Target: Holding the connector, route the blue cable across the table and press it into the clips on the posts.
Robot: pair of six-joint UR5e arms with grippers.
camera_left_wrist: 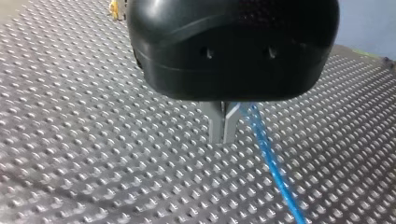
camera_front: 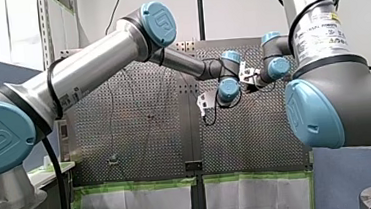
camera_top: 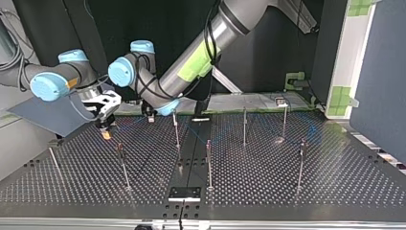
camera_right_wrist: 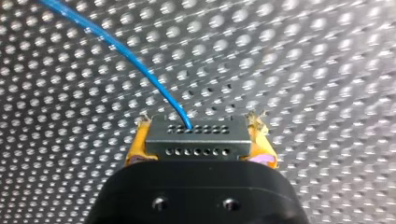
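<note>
Connector clamped in right tool

I see a dark perforated metal worktop carrying thin upright metal posts and a small black rectangular plate.

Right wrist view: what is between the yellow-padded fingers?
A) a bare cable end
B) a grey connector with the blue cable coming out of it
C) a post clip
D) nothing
B: the right gripper is shut on the grey connector, and the blue cable leaves its upper row of holes.
</note>
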